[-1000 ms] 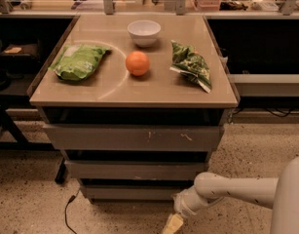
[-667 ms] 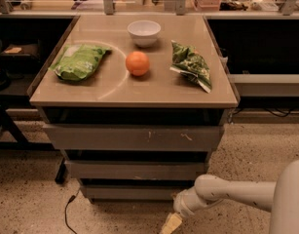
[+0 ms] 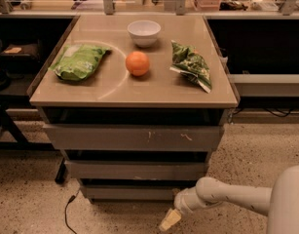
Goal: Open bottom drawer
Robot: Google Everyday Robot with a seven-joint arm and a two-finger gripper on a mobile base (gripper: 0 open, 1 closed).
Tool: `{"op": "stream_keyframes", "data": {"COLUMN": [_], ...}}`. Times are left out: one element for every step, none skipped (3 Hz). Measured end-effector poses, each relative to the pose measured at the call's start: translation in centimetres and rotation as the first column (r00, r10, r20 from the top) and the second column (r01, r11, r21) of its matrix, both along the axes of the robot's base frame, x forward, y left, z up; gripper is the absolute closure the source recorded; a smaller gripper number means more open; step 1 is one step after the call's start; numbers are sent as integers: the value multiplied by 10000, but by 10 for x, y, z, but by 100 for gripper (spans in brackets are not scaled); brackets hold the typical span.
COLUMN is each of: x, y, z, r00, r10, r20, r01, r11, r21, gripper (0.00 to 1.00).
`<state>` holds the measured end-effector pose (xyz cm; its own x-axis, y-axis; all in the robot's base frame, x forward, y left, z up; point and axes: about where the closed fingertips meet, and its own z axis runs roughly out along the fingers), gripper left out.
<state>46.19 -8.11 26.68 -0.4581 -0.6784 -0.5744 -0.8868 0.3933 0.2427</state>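
The bottom drawer [image 3: 129, 192] is the slimmest of three grey handle-less drawers under the tan table top. Its plain face sits low, just above the speckled floor. Above it are the medium drawer [image 3: 134, 170] and the widest top drawer [image 3: 129, 138] with pale scratch marks. My white arm [image 3: 227, 195] reaches in from the lower right. My gripper [image 3: 169, 220] hangs low in front of the bottom drawer's right end, just below its face and near the floor.
On the table top [image 3: 139, 89] lie a green chip bag [image 3: 78, 61], an orange [image 3: 138, 63], a white bowl [image 3: 144, 32] and a second green bag [image 3: 190, 68]. A black cable [image 3: 67, 211] lies on the floor at left. Dark shelving flanks the table.
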Motion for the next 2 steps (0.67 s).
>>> {"op": "stream_keyframes", "data": {"x": [16,31], "y": [-4,-7], "z": [-13,-24], "r00": [9993,9983], "r10": [-222,-292], "r20": [286,511], "r01": [223,301], "r11": [9997,9994], "r21": [-46,-168], "gripper": [0,0]}}
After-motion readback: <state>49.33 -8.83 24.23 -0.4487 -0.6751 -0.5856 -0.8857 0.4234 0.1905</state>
